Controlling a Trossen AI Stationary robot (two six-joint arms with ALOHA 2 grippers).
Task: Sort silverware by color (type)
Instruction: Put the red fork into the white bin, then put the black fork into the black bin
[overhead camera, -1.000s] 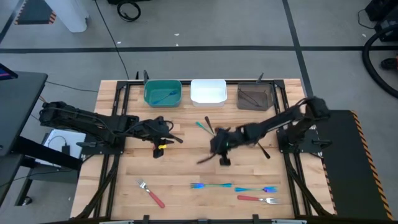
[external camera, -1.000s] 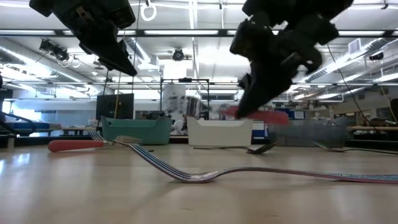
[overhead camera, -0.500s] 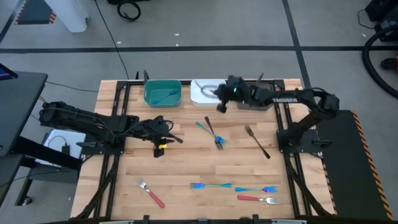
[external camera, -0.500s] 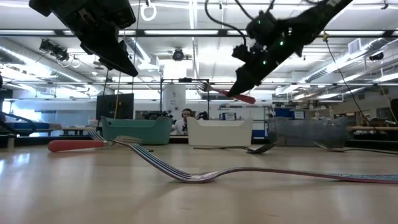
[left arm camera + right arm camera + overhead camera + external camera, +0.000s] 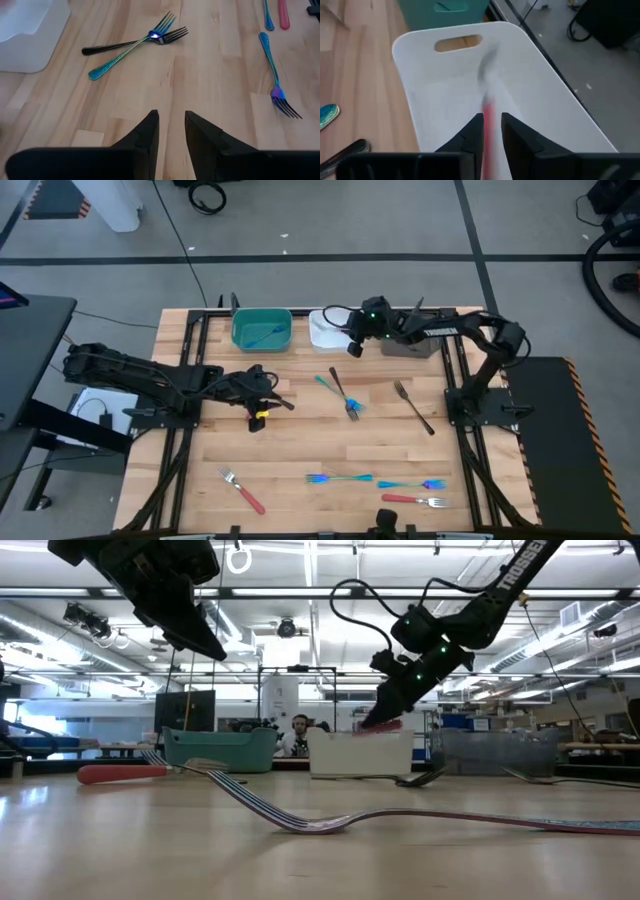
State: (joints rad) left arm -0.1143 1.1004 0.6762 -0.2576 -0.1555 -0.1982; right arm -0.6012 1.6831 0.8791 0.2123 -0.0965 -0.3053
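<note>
Our right hand point(image 5: 490, 131) hangs over the white bin point(image 5: 560, 120), fingers slightly apart around a red-handled fork point(image 5: 490, 107); our left hand point(image 5: 171, 131) waits open above the desk point(image 5: 220, 80).

A pale wooden tabletop point(image 5: 300, 440) carries three square bins in a row along its far edge: a teal bin point(image 5: 261, 330) on the left, a white bin point(image 5: 324, 332) in the middle, and a brown bin point(image 5: 410, 337) on the right. Around the tabletop lies a grey floor point(image 5: 330, 220) crossed by dark lines. In the low view a person point(image 5: 296, 730) sits in the room behind, seen between the teal and white bins.
</note>
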